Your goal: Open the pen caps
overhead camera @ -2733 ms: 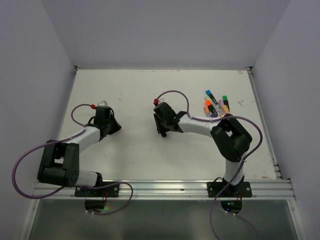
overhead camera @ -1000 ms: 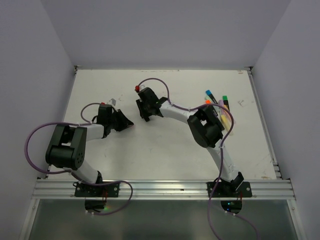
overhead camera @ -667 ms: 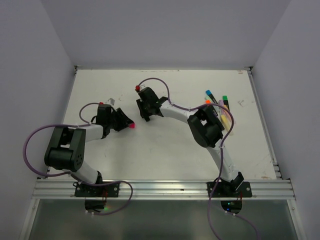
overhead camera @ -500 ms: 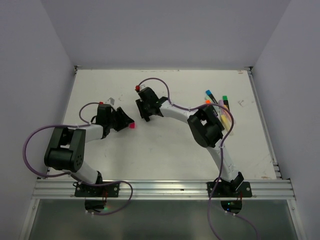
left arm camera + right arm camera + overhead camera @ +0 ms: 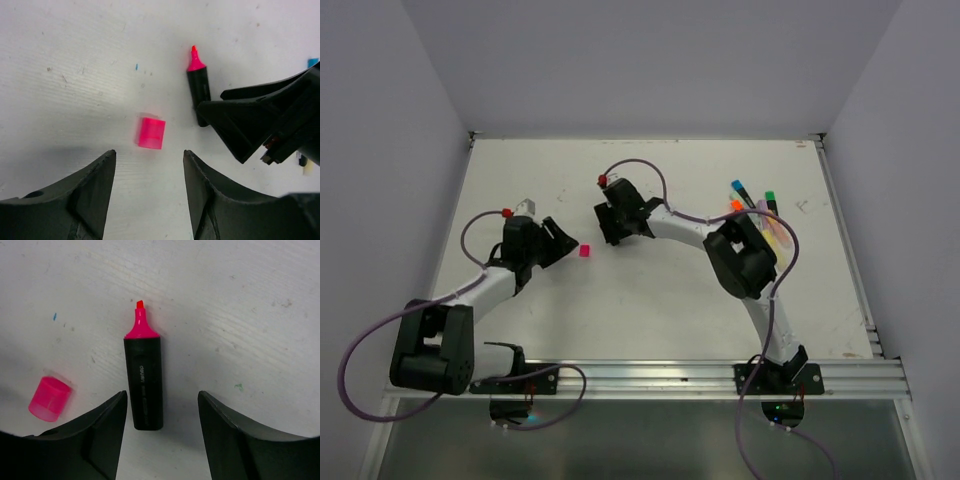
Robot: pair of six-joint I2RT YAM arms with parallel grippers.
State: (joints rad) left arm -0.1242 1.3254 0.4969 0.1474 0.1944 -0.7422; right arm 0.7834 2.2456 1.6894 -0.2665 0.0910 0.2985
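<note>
**Pink cap** (image 5: 151,133): already off its pen, it lies on its side on the bench (image 5: 650,310), left of centre. It sits straight ahead of the left jaws, in line with the gap between them and touching neither. These jaws are parted wider than the cap and hold nothing.

**Black highlighter** (image 5: 143,381): it lies just beside the cap but apart from it, and it is the pen the cap belongs to. Its long axis runs straight out from the right jaws, with the bare pink tip pointing away from them. The rear of the barrel lies between those jaws, which are spread wider than the barrel and are not closed on it.

**Other pens** (image 5: 746,197): these form a loose cluster at the far right of the bench, well apart from both sets of jaws.
- A blue cap (image 5: 736,185), a green cap (image 5: 770,195) and an orange cap (image 5: 735,205) show at the far ends.
- The barrels therefore run back toward the near edge.
- The right arm (image 5: 740,260) crosses over the cluster and hides most of it, so the number of capped pens cannot be counted with confidence.

**Judgement:** the pink pen is finished, and the next pen lies to the right of both jaws. The right arm, whose elbow hangs over the cluster, is the nearer. The left arm (image 5: 490,285) would have to cross the bench.
</note>
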